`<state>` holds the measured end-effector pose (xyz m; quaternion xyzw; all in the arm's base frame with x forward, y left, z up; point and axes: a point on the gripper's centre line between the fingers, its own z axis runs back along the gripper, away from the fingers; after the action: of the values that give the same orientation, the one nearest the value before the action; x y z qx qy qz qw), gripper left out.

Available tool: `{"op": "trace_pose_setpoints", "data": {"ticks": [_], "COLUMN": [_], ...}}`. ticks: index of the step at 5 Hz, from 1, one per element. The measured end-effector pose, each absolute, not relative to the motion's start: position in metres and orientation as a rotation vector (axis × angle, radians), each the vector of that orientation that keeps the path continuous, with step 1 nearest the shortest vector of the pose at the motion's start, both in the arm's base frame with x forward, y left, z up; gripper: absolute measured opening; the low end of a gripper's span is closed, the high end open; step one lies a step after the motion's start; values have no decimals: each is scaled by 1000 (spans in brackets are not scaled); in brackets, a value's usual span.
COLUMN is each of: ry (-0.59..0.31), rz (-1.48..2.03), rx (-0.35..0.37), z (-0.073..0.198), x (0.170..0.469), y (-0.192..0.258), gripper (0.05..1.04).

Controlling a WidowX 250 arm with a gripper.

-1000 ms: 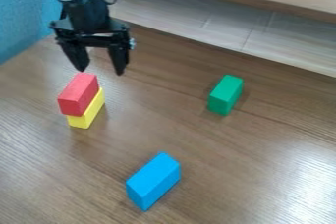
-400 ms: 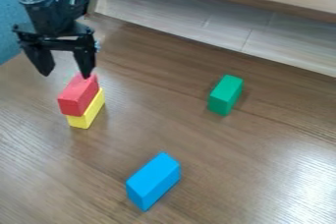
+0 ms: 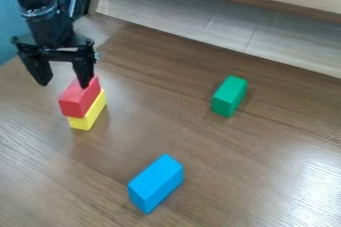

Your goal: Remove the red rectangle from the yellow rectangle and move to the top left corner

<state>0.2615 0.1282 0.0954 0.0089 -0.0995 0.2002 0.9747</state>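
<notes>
The black claw (image 3: pixel 65 82) is wide open at the upper left. The red block (image 3: pixel 79 98) sits on the yellow block (image 3: pixel 88 113) (like a little tower), left of the middle.

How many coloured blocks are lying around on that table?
4. The red block sits on top of the yellow block, at the left; the green block stands right of centre; the blue block lies near the bottom.
</notes>
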Motion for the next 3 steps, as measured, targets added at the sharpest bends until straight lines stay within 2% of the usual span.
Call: {"op": "trace_pose_setpoints", "data": {"ticks": [3], "ry": [-196], "rz": [416], "rx": [-3], "z": [75], "x": [269], "y": [116], "gripper": [1001]}}
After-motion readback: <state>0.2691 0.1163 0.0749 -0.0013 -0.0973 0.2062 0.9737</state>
